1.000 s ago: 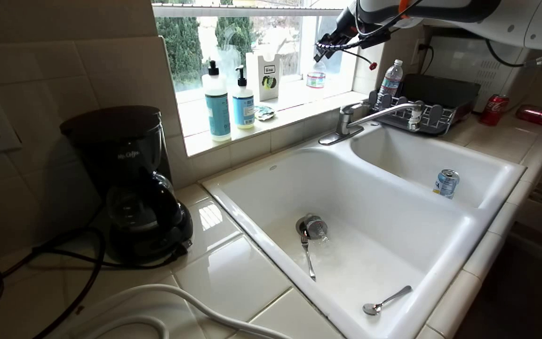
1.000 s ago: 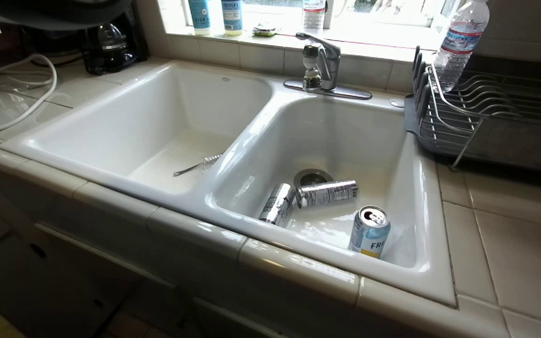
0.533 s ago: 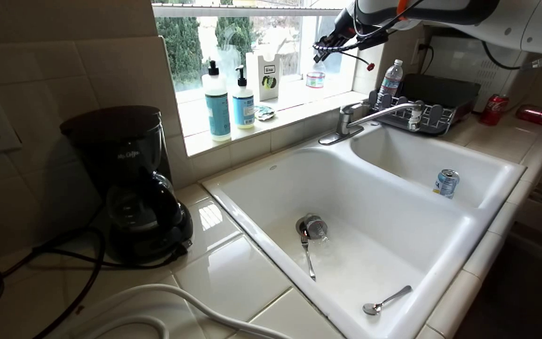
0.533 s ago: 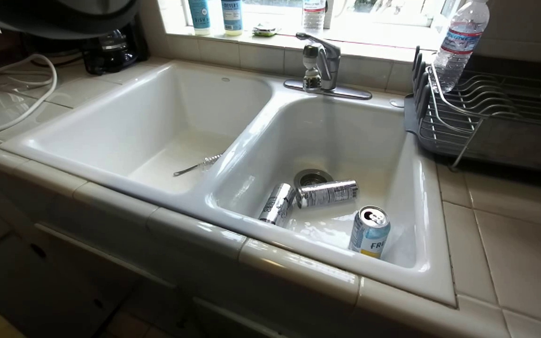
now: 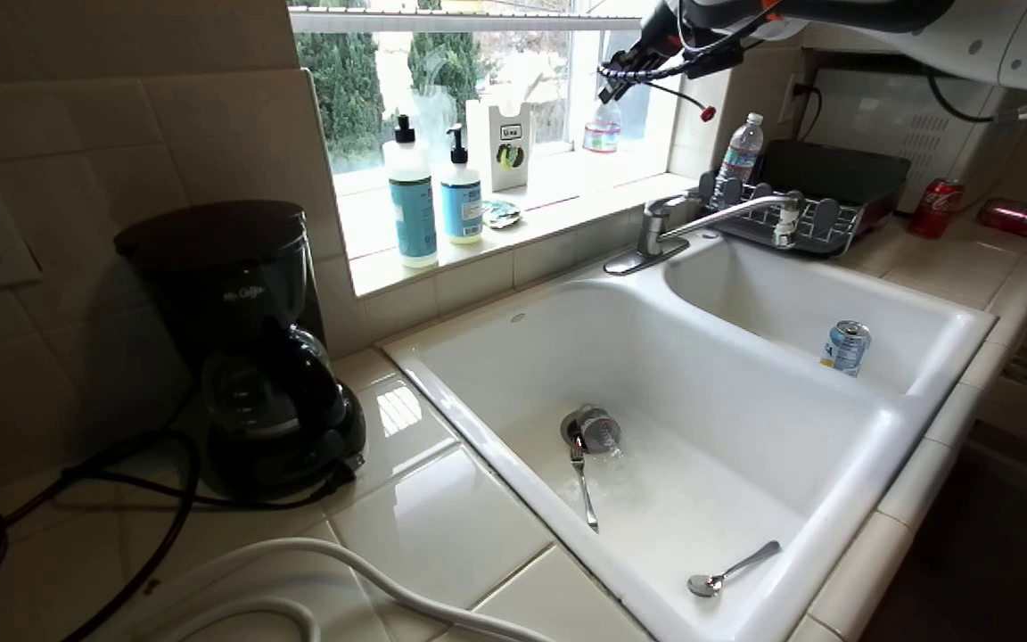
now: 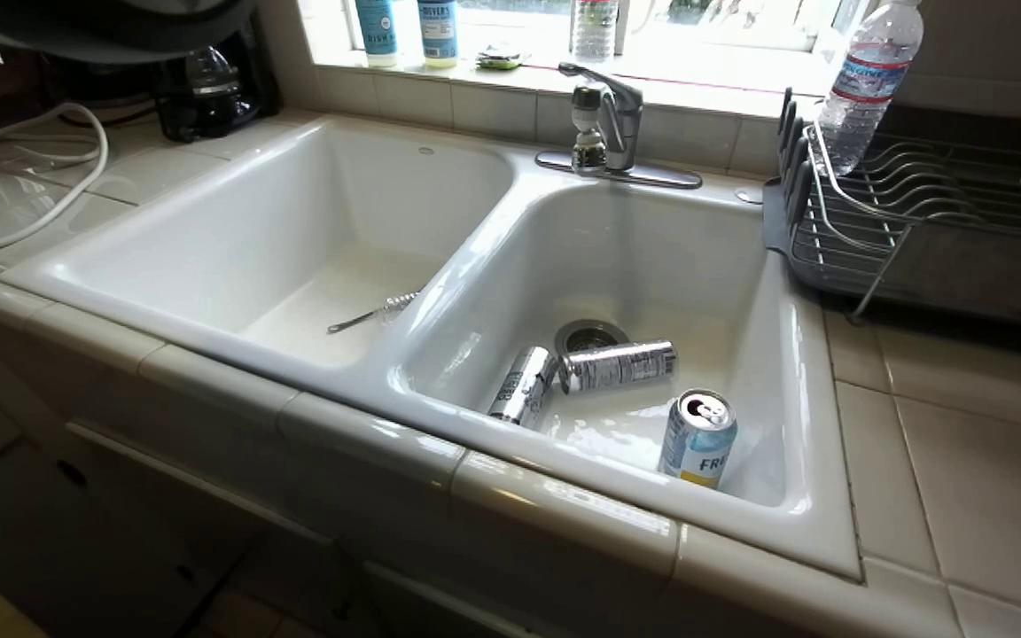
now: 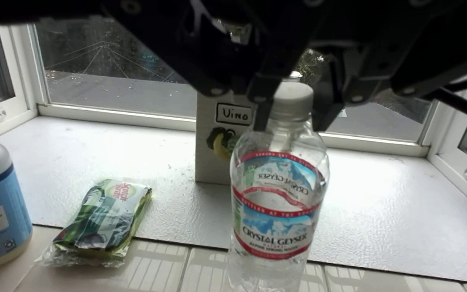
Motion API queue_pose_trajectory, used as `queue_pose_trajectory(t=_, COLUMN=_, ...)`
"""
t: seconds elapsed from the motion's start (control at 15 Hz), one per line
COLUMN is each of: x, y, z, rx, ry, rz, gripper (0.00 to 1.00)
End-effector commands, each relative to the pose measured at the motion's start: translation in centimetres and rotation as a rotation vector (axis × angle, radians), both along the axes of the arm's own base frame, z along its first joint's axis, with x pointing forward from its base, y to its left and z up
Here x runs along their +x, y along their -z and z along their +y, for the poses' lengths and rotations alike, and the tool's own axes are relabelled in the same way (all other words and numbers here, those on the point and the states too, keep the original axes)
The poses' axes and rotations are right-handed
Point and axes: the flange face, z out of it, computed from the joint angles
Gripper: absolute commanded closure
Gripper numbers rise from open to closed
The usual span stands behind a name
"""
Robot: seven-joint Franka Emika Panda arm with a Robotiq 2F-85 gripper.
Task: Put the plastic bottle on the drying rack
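The clear plastic bottle with a white cap and a red-and-blue label hangs upright from my gripper. The fingers are shut on its cap and neck. In an exterior view the bottle is a little above the windowsill, under my gripper. In an exterior view only the lower part of the bottle shows at the top edge, and the gripper is out of frame. The drying rack, grey with wire slots, stands beside the sink; it also shows in an exterior view.
A similar bottle stands tilted in the rack. The faucet stands between sill and rack. Soap bottles, a "Vino" box and a sponge packet are on the sill. Cans lie in the sink.
My gripper has risen slightly, and the bottle has come up with it off the windowsill. The rack and the sink items have not moved.
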Motion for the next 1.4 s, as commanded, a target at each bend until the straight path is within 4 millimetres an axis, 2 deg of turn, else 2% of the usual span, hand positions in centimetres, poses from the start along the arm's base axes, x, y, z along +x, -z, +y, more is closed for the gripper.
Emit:
queue_pose_trajectory(t=0.0, x=-2.9, y=-4.7, z=-2.4, rx=0.015, ry=0.048, rz=0.053, gripper=0.92)
queue_pose_trajectory(t=0.27, x=-7.3, y=-9.9, z=-7.8, rx=0.024, ry=0.216, rz=0.102, gripper=0.92)
queue_pose_trajectory(t=0.53, x=-12.0, y=-13.1, z=-12.4, rx=0.063, ry=0.417, rz=0.175, gripper=0.92)
queue_pose_trajectory(t=0.73, x=-15.0, y=-13.6, z=-14.8, rx=0.128, ry=0.544, rz=0.236, gripper=0.92)
queue_pose_trajectory(t=0.93, x=-17.0, y=-13.3, z=-18.2, rx=0.169, ry=0.707, rz=0.199, gripper=0.92)
queue_pose_trajectory(t=1.2, x=-19.9, y=-12.0, z=-22.8, rx=0.124, ry=0.919, rz=0.144, gripper=0.92)
queue_pose_trajectory(t=1.33, x=-21.3, y=-10.6, z=-24.6, rx=0.091, ry=1.004, rz=0.134, gripper=0.92)
